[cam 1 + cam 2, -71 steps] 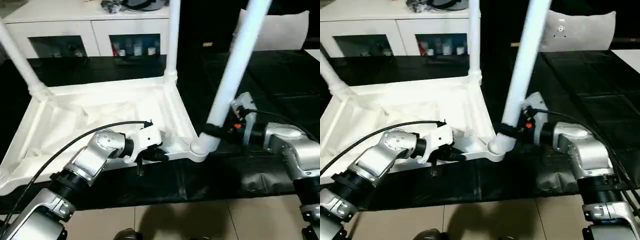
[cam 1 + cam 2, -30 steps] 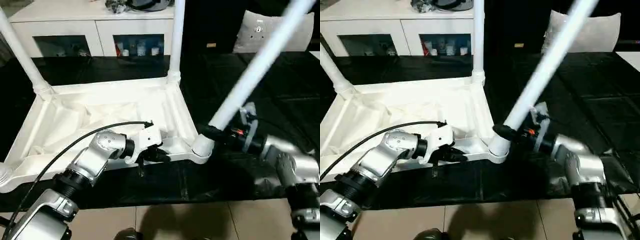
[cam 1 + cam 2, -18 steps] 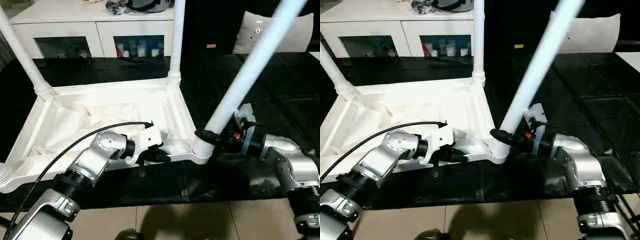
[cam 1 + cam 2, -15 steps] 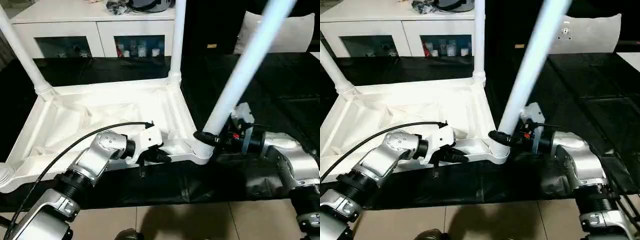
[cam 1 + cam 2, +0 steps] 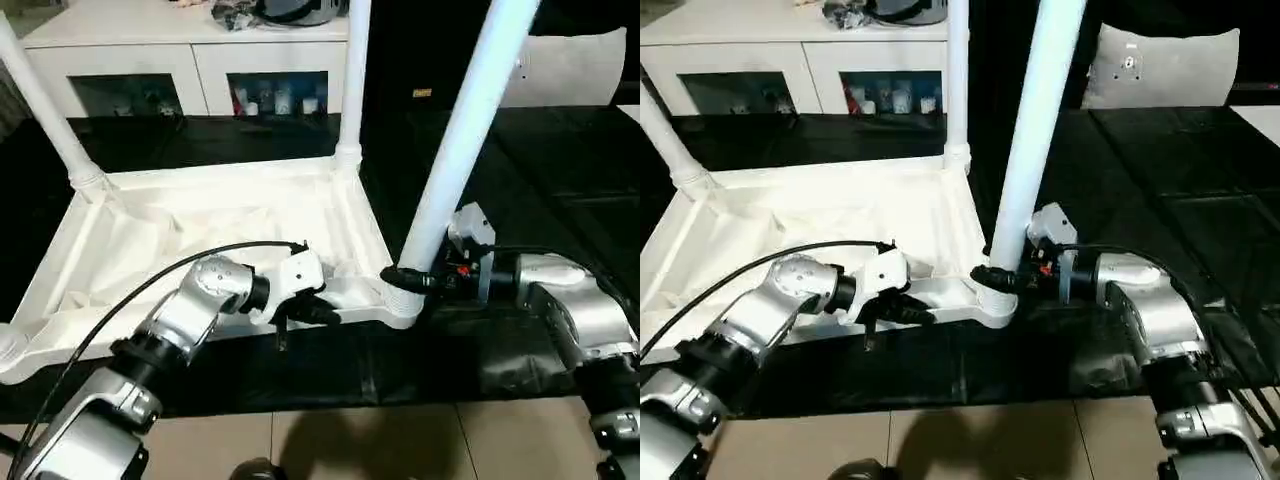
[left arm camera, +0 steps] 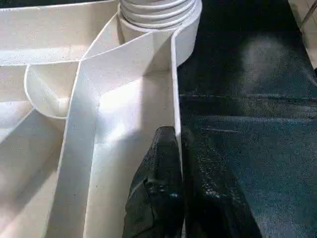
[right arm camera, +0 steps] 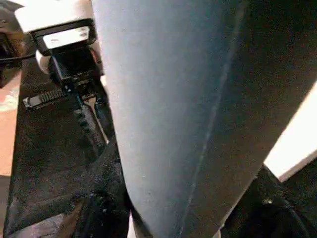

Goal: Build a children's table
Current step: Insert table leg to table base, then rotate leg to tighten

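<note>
Lying upside down on the black-covered surface, the children's table shows its ribbed underside to the head camera, with legs rising from its corner sockets. At the near right corner, the right end effector comes in level from the right and has its black fingers wrapped around the base of the near right leg, just above the ribbed collar where that leg enters the socket; the leg stands close to upright, leaning a little away to the right. Over on the near rim, the left end effector is pinched shut on the thin white wall of the tabletop, and the left wrist view confirms it: one black finger inside the rim, the other outside, pressed tight against the plastic beside the corner socket. Behind the surface stands a white cabinet with glass-fronted compartments, and a pale, stiff panel sits off at far right.
</note>
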Robot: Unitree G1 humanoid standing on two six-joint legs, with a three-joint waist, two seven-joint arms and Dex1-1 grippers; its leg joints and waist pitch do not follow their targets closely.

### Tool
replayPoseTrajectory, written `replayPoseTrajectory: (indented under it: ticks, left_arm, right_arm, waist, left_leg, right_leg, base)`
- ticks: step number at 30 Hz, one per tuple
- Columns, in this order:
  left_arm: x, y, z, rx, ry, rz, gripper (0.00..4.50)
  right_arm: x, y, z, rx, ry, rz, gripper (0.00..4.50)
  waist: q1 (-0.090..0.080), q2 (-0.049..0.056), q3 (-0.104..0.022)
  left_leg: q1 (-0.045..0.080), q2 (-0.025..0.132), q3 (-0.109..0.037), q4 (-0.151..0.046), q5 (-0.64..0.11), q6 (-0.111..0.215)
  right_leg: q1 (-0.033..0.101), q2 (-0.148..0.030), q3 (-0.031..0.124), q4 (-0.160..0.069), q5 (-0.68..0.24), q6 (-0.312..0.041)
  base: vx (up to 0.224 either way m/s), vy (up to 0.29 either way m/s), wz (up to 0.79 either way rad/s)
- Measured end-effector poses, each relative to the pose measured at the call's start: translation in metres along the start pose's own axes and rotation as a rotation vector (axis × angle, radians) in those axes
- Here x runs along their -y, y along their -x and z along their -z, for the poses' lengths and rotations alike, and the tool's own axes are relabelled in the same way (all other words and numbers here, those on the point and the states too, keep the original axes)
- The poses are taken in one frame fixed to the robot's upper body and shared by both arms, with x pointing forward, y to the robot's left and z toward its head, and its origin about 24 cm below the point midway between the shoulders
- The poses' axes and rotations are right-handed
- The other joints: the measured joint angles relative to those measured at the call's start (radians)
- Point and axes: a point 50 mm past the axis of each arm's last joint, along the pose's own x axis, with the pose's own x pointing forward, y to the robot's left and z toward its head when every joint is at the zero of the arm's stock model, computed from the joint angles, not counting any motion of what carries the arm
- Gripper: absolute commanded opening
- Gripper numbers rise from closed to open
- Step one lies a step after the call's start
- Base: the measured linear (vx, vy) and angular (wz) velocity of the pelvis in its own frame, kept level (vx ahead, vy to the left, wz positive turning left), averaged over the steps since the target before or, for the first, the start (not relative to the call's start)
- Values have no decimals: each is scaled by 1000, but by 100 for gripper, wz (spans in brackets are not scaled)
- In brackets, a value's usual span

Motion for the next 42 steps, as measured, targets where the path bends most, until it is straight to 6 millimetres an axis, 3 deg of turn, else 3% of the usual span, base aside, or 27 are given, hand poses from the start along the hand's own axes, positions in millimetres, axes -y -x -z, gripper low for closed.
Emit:
replayPoseTrajectory:
  ticks: [16,19,21,25,26,29,30,31,32,33,34,35,36,37,38,39,40,42]
  left_arm:
    - [-6,0,4,-12,33,1,0]
    - [-4,0,8,-18,106,-52,0]
    - [-1,-3,8,-11,167,-96,0]
    - [5,-18,1,5,265,-182,0]
    - [5,-23,-2,8,289,-221,0]
    - [5,-37,-9,5,314,-293,0]
    - [5,-37,-10,1,311,-310,0]
    - [3,-37,-12,-15,299,-333,0]
    - [3,-36,-12,-22,297,-340,0]
    - [2,-35,-12,-26,294,-346,0]
    - [1,-37,-16,-33,283,-348,0]
    - [1,-37,-17,-36,277,-357,0]
    - [0,-34,-17,-36,269,-371,0]
    - [0,-32,-15,-45,266,-375,0]
    - [1,-30,-13,-55,261,-374,0]
    - [1,-30,-13,-56,259,-374,0]
    - [0,-29,-14,-56,253,-380,0]
    - [-1,-27,-16,-55,245,-391,0]
  right_arm:
    - [0,-7,3,-2,-13,33,188]
    - [-2,-14,7,13,-41,125,188]
    - [-3,-18,8,19,-63,189,188]
    - [5,-28,5,45,-143,370,188]
    - [10,-32,3,52,-180,438,188]
    - [22,-43,-1,39,-239,537,188]
    - [24,-45,-3,33,-243,551,188]
    - [28,-51,-7,27,-251,568,188]
    - [29,-54,-9,21,-252,575,188]
    - [29,-57,-10,22,-252,579,188]
    - [30,-56,-11,18,-250,587,188]
    - [31,-56,-11,13,-249,588,188]
    - [31,-59,-15,11,-244,583,188]
    - [31,-62,-15,2,-240,578,188]
    - [30,-65,-16,-7,-234,569,188]
    - [30,-66,-17,-7,-231,567,188]
    - [31,-64,-19,-2,-224,572,188]
    - [32,-68,-22,-10,-207,564,188]
  waist:
    - [-5,-2,-3]
    - [-17,-2,-3]
    - [-30,0,-2]
    - [-75,14,3]
    - [-88,18,6]
    - [-101,15,10]
    - [-101,14,11]
    - [-116,12,16]
    - [-120,24,19]
    - [-118,40,23]
    - [-93,28,22]
    - [-75,-5,8]
    - [-67,-28,8]
    - [-62,-35,11]
    - [-44,-22,3]
    - [-38,-4,-8]
    - [-40,2,-15]
    - [-40,-3,-19]
  left_leg:
    - [6,0,0,0,0,0]
    - [20,0,0,0,0,0]
    - [23,0,-2,0,0,0]
    - [28,3,-16,-4,-1,0]
    - [28,2,-18,-5,-1,0]
    - [38,0,-8,-6,-1,0]
    - [40,1,-9,-10,-1,-1]
    - [42,2,-14,-8,-14,-16]
    - [35,11,-25,0,-36,-22]
    - [24,27,-36,-1,-40,-22]
    - [15,28,-22,1,-40,-23]
    - [13,25,4,1,-38,-25]
    - [21,16,6,3,-38,-31]
    - [20,6,-12,38,-49,-31]
    - [17,-9,-58,84,-51,-32]
    - [27,-16,-73,64,-53,-33]
    - [28,-11,-66,33,-56,-53]
    - [25,-2,-67,22,-46,-50]
  right_leg:
    - [4,0,0,0,1,-1]
    - [17,0,0,-2,0,0]
    - [17,0,-3,-9,-1,2]
    - [42,-2,-31,-44,-5,5]
    - [48,-2,-31,-43,-9,5]
    - [41,-2,-20,-16,-37,-7]
    - [34,-3,-24,-18,-39,-6]
    - [33,-4,-46,-29,-40,-5]
    - [45,-12,-90,-50,-39,-4]
    - [65,-21,-123,-38,-69,11]
    - [51,-24,-90,65,-121,-3]
    - [64,-32,-48,93,-128,12]
    - [40,-34,-21,107,-124,19]
    - [30,-34,-23,110,-128,13]
    - [33,-31,-27,109,-129,11]
    - [28,-25,-39,102,-129,11]
    - [25,-13,-32,87,-108,4]
    - [21,6,-24,67,-83,-13]
  base:
    - [0,0,0]
    - [0,0,0]
    - [0,0,0]
    - [0,15,-3]
    - [0,0,0]
    - [-40,5,3]
    - [-46,-51,-10]
    - [-46,-51,-10]
    - [-4,-28,-24]
    - [58,21,-15]
    - [58,21,-15]
    - [81,-113,-4]
    - [57,-125,-3]
    - [60,-204,-13]
    - [106,-88,-35]
    - [113,-105,-22]
    - [109,-25,-13]
    - [0,0,0]
